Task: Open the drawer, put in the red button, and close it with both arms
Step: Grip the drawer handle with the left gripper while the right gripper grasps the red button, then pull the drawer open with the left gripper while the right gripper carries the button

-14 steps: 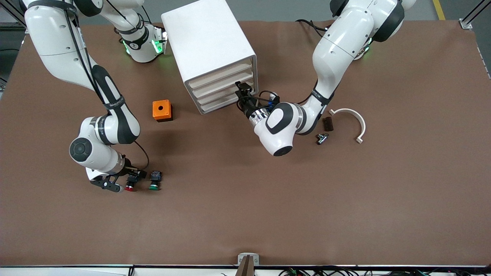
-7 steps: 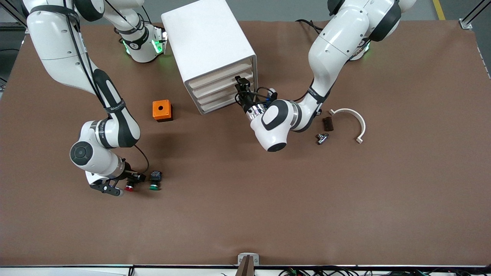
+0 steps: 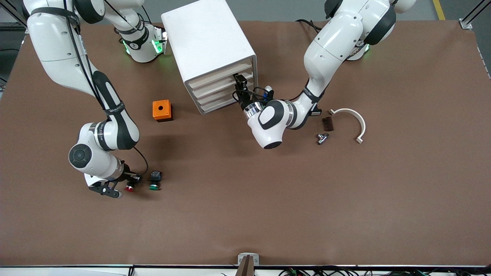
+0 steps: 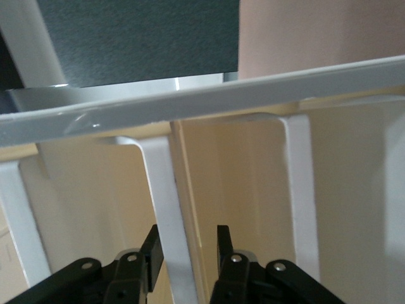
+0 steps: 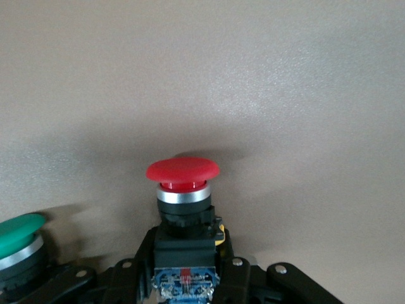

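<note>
While the right tool (image 3: 128, 183) sits low on the worktop (image 3: 268, 199) toward the right arm's end, its fingers (image 5: 142, 256) are clamped on the black-and-blue body of the red button (image 3: 129, 187), whose round red cap (image 5: 183, 170) points away from the wrist; the right wrist view shows both pads pressed against the button's body. Just beside that tool, toward the left arm's end, the green button (image 3: 154, 181) stands on the worktop, apart from the red one. Farther from the front camera than the right tool, the orange box (image 3: 162, 110) with a round hole in its top rests alone. Next comes the white cabinet (image 3: 209, 46) with four stacked drawers, all pushed in. At the cabinet's front the left tool (image 3: 238, 83) reaches the drawer (image 3: 218, 89), second from the top; in the left wrist view its fingers (image 4: 152, 244) are partly parted on either side of a white upright rib (image 4: 166, 215) of the drawer front, and whether they grip it I cannot tell. Past the left tool's wrist, toward the left arm's end, lie a small brown block (image 3: 327, 124), a small metal fitting (image 3: 321, 138) and a curved white plastic piece (image 3: 351, 122)
</note>
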Motion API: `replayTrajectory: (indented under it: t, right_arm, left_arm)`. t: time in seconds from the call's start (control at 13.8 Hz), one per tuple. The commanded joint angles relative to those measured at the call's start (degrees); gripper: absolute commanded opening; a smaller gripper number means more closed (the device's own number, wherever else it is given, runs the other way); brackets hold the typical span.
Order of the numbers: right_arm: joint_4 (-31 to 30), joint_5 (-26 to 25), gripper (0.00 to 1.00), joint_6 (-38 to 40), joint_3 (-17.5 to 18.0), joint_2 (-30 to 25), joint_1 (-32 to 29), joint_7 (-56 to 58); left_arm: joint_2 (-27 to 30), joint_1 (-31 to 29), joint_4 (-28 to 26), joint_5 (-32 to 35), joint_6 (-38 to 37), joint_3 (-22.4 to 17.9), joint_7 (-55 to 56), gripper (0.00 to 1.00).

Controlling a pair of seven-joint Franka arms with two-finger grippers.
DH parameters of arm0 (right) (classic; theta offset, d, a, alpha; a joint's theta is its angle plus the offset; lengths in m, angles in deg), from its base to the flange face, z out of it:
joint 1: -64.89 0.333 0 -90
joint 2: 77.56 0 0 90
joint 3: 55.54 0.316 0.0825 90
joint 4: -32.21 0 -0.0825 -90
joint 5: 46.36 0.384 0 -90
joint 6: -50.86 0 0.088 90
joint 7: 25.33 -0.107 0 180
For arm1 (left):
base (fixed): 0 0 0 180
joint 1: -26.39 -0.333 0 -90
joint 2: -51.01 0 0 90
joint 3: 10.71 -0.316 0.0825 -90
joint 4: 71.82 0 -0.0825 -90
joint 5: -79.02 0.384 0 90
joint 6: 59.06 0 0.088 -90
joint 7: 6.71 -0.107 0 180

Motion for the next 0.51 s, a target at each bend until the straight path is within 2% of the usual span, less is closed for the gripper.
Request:
replayTrajectory:
  t: [0.0,0.07,0.22,0.44]
  right_arm:
    - [1.46,-1.23,0.0,2.61,0.3,0.47,-0.47,-0.91]
    - [1.98,-1.23,0.0,4.62,0.3,-0.14,-0.47,-0.91]
    - [5.4,-0.97,0.0,13.73,0.38,-1.02,0.06,-1.7]
    - [6.03,-0.79,0.0,23.6,0.65,-8.29,0.58,-2.49]
  left_arm:
    - [-0.68,-0.2,0.45,-1.76,-1.91,0.36,1.68,0.28]
    - [-0.77,-0.2,0.45,-1.76,-2.17,0.36,1.69,0.23]
    - [-0.86,-0.28,0.45,-1.76,-2.7,0.36,1.6,0.13]
    - [-0.86,-0.72,0.54,-1.76,-2.79,0.27,1.51,0.11]
